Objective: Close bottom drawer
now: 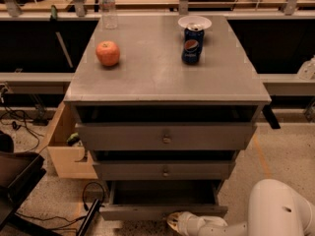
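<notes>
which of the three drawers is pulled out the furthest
The bottom drawer, lowest and narrowest: its inner floor is exposed, while the top drawer and middle drawer show only a dark slit above. The gripper is at its front panel.
</notes>
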{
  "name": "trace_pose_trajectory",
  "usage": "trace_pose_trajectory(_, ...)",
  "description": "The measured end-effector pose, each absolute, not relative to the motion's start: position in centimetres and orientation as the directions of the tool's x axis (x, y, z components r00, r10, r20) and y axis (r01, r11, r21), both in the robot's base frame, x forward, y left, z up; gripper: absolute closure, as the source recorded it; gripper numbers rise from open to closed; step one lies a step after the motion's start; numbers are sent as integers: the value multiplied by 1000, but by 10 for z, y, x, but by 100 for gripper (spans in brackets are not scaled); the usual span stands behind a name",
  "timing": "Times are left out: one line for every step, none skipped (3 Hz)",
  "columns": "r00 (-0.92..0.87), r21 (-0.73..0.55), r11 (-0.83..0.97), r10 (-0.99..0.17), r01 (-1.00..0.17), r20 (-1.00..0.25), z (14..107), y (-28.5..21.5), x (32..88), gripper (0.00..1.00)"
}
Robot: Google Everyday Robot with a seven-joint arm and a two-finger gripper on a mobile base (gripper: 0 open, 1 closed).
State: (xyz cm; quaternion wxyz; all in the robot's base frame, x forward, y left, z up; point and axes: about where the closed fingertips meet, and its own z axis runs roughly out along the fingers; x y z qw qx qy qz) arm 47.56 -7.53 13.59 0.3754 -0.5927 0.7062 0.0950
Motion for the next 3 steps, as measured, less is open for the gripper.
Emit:
trace_pose_trajectory(-15, -311, 279, -766, -909, -643, 136, -75, 473, 100)
trace_pose_trajectory(-3, -344, 276, -784, -898, -621, 133, -86, 509, 100)
trace_pose_trajectory(3, -357, 274, -789, -893, -614, 133, -89, 517, 100)
